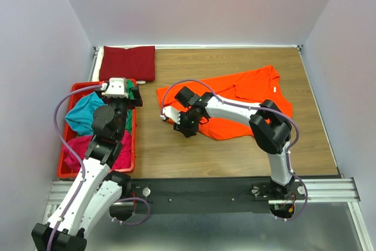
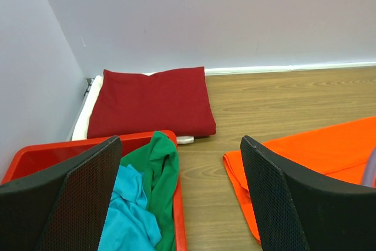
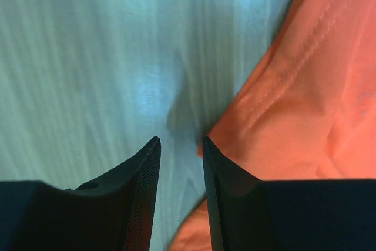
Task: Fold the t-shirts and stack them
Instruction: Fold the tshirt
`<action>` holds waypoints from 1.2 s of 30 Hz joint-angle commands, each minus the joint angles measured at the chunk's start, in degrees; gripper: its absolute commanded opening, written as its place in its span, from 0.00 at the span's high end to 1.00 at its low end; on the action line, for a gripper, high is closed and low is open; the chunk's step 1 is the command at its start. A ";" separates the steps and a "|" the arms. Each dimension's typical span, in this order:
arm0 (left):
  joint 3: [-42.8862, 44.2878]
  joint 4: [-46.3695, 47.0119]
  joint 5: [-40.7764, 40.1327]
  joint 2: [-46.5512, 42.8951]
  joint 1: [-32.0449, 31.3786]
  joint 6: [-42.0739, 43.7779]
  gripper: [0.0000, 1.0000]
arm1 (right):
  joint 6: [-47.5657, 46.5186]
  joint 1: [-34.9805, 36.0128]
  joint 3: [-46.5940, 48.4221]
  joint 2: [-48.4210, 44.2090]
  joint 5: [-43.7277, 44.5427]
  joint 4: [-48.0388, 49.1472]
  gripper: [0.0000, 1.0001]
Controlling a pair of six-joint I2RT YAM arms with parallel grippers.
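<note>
Right wrist: right tool (image 3: 179, 140) slightly parted, empty; orange t-shirt (image 3: 305, 116) hem just beside its tip

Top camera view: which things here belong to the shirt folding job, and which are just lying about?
Part of the job: orange t-shirt, folded dark red t-shirt, teal t-shirt, green t-shirt, magenta t-shirt.
Just lying about: red crate holding the last three; white item under the dark red one, unidentifiable.

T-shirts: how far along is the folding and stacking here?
Done: dark red tee lies folded in the far-left corner. In hand: right gripper at the edge of the spread orange tee. Remaining: teal tee, green tee and magenta tee bunched in the red crate, left gripper open above.
</note>
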 commanded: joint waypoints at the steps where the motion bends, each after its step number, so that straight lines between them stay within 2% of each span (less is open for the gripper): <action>1: -0.60 1.48 -1.05 -0.96 0.16 0.46 0.11 | 0.42 -0.29 2.55 2.99 4.66 -1.00 0.58; 7: -0.51 1.57 -0.69 -1.31 0.16 0.37 0.11 | 0.77 -0.20 2.29 5.01 6.86 -0.74 0.57; 10: -0.60 1.48 -0.69 -1.48 0.16 0.28 0.11 | 0.68 0.33 1.32 5.63 7.22 -0.56 0.61; 13: -0.60 1.57 -0.87 -1.66 0.16 0.37 0.11 | 0.60 1.12 0.53 5.63 7.57 -0.39 0.69; 16: -0.60 1.57 -0.78 -1.66 0.16 0.37 0.11 | 0.95 1.56 0.26 5.72 7.48 -0.21 0.80; 17: -0.60 1.57 -0.78 -1.57 0.16 0.28 0.11 | 1.04 1.56 0.18 5.81 7.57 -0.21 0.88; 22: -0.60 1.57 -0.87 -1.66 0.16 0.28 0.11 | 1.21 1.99 -0.79 5.98 6.87 -0.21 0.99; 25: -0.60 1.57 -0.87 -1.75 0.16 0.37 0.11 | 0.60 3.31 -2.28 4.41 2.22 -0.56 0.99; 30: -0.60 1.66 -1.04 -1.66 0.16 0.28 0.11 | 0.33 10.34 -3.43 3.96 -7.89 -2.93 0.99; 33: -0.60 1.48 -1.75 -1.83 0.16 0.45 0.11 | 1.03 13.24 -0.54 5.45 -11.85 -4.60 0.87; 35: -0.68 1.57 -2.10 -2.10 0.16 0.37 0.11 | 1.12 13.34 2.44 6.59 -13.78 -6.53 0.73; 36: -0.77 1.57 -2.27 -2.19 0.16 0.46 0.11 | 0.08 13.33 5.07 6.77 -13.96 -8.71 0.71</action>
